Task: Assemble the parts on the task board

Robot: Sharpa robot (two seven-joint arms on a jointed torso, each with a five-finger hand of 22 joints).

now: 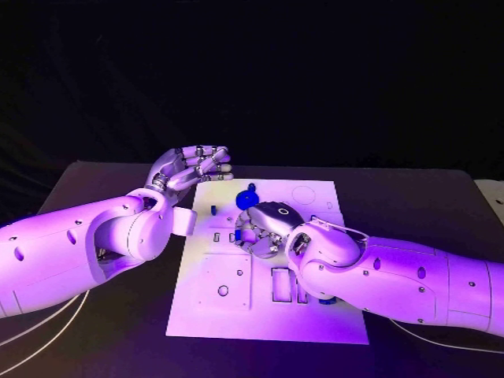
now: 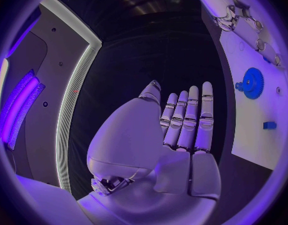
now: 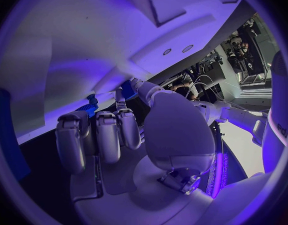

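Note:
The white task board (image 1: 224, 311) lies in the middle of the black table. A blue gear (image 1: 247, 197) stands near its far edge, also seen as the gear (image 2: 251, 82) on the board (image 2: 256, 140). A small blue part (image 1: 215, 209) stands near the board's left edge, the same part (image 2: 269, 125). My right hand (image 1: 266, 226) rests over the board's middle just in front of the gear, its fingers (image 3: 100, 137) curled down; a ridged blue piece (image 3: 89, 106) peeks past them, and I cannot tell if it is held. My left hand (image 1: 190, 168) hovers off the board's far left corner, fingers (image 2: 189, 120) straight and holding nothing.
Rectangular slots (image 1: 282, 285) are cut in the board's near half, and a bit of blue (image 1: 326, 300) shows under my right forearm. A pale object (image 1: 500, 201) sits at the table's right edge. White cables (image 1: 34, 335) trail over the near left.

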